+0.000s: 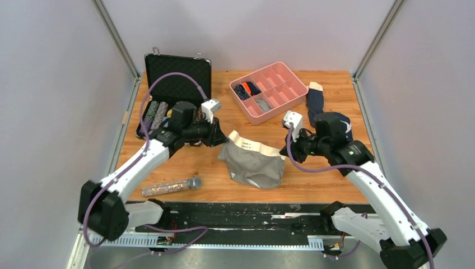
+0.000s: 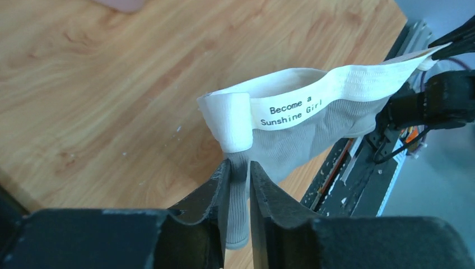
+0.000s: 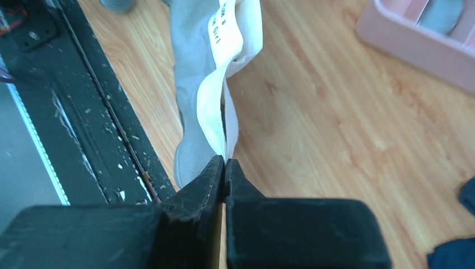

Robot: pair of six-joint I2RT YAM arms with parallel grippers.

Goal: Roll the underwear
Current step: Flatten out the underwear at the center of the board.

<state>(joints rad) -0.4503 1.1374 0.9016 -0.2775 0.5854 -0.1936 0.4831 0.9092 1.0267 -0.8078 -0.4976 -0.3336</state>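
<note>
Underwear stretched between two grippers above the wooden table

The table (image 1: 201, 162) carries an open black case (image 1: 178, 75) at its far left and a pink divided tray (image 1: 269, 116) at far centre. The gray underwear (image 1: 255, 165) sags near the middle of the table, in front of the tray. Its cream band (image 2: 336, 84) is raised and spans the space between the arms. The right gripper (image 3: 224, 162) is clamped on one end of the band. The left gripper (image 2: 240, 174) has its jaws slightly parted, with the gray corner below the band's other end hanging in the gap.
</note>
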